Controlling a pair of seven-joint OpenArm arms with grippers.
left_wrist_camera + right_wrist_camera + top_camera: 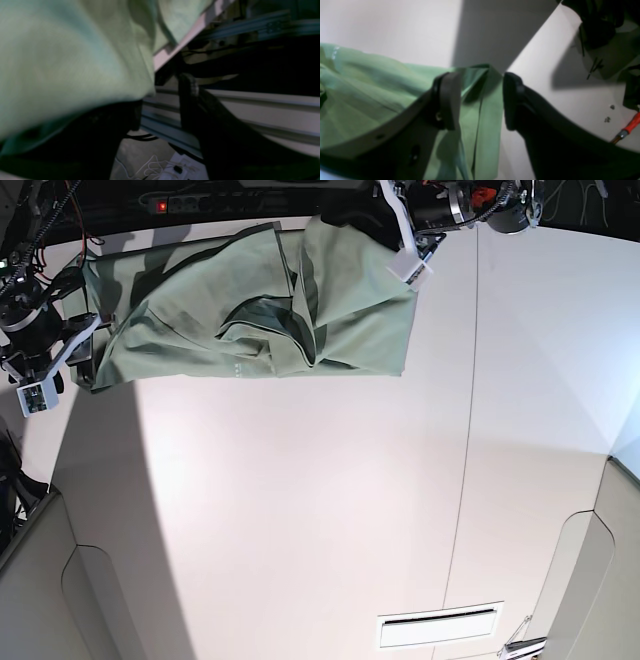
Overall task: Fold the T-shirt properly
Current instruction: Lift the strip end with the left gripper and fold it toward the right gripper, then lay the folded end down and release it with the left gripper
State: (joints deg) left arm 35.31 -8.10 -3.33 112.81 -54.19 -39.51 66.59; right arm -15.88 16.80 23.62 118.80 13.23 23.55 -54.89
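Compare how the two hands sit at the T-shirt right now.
The right hand stands open around a corner of the T-shirt above the white table. The left hand is at the table's far edge, one finger hidden under cloth. Shared: both sit at opposite ends of the shirt, neither visibly clamped.

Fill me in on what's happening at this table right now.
A two-armed robot is working on a pale green T-shirt lying rumpled at the far edge of the white table. The right gripper stands open with a shirt corner between its jaws. The left gripper is at the opposite side, over the table's edge, jaws apart. No neat fold yet.
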